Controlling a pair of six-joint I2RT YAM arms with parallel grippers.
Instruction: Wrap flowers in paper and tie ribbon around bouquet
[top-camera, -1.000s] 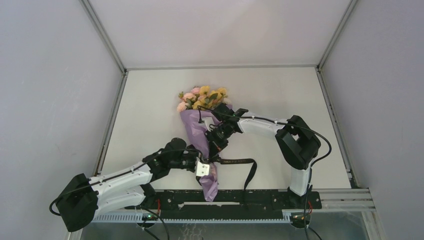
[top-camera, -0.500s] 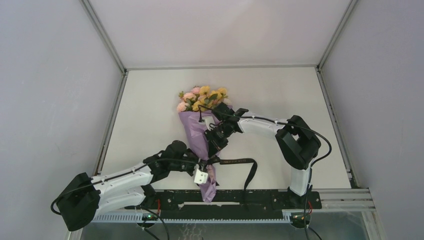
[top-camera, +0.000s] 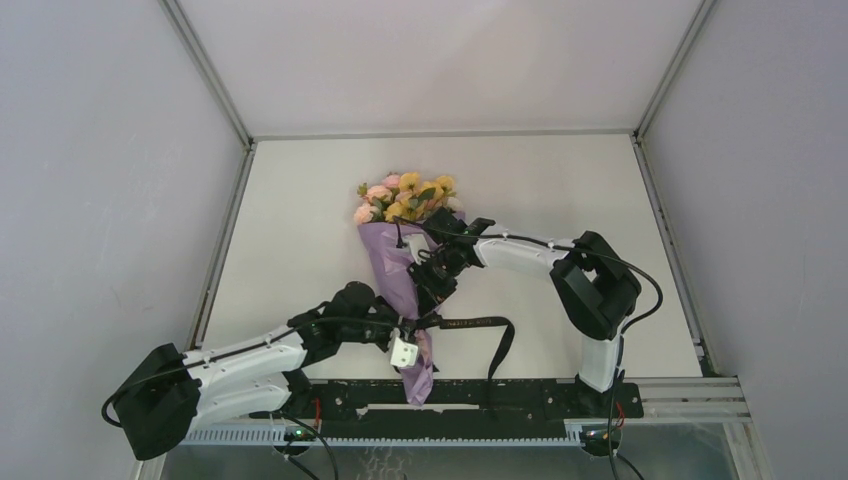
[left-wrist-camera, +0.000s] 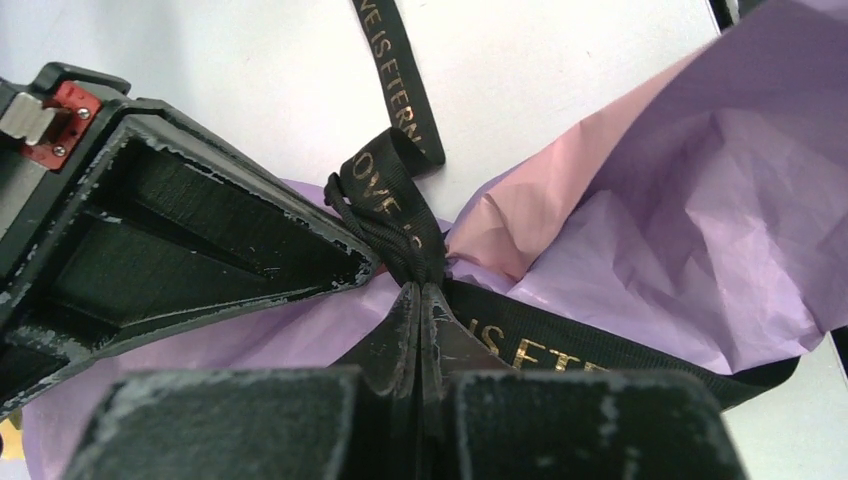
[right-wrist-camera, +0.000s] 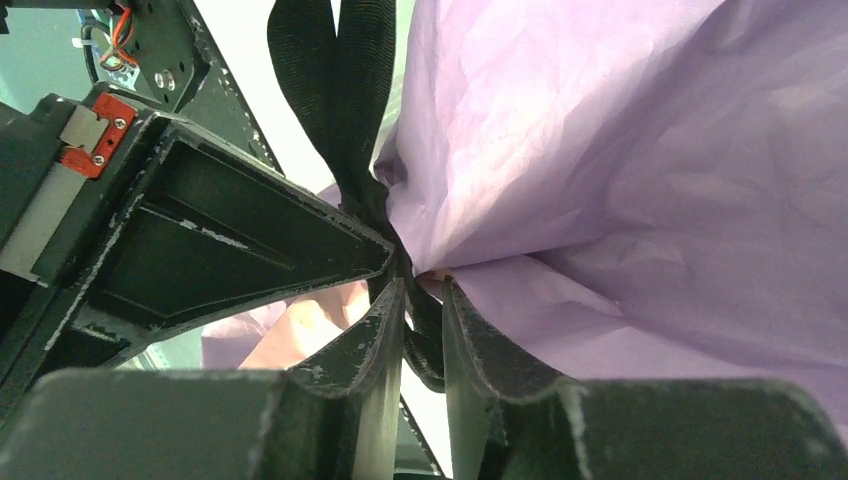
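The bouquet lies on the table with its flowers (top-camera: 405, 196) at the far end. Its lilac paper (top-camera: 385, 255) tapers toward the near edge. The black ribbon (top-camera: 475, 323) is knotted at the cone's narrow part, and its tail runs right, then down. My left gripper (top-camera: 415, 325) is shut on the ribbon (left-wrist-camera: 560, 345) right at the knot, with paper (left-wrist-camera: 680, 230) behind it and its jaws (left-wrist-camera: 420, 288) pressed together. My right gripper (top-camera: 430, 290) is against the cone from the right. Its jaws (right-wrist-camera: 425, 285) stand slightly apart, and a ribbon (right-wrist-camera: 335, 90) strand hangs loose in the gap beside the paper (right-wrist-camera: 600, 150).
The white table (top-camera: 560, 190) is boxed in by grey walls and a metal frame. A black rail (top-camera: 520, 395) carrying both arm bases runs along the near edge, close to the cone's tail. The right arm's elbow (top-camera: 595, 280) stands to the right.
The right gripper's jaws have parted, releasing their pinch on the ribbon. The left gripper, still shut on the ribbon, turned a little in place.
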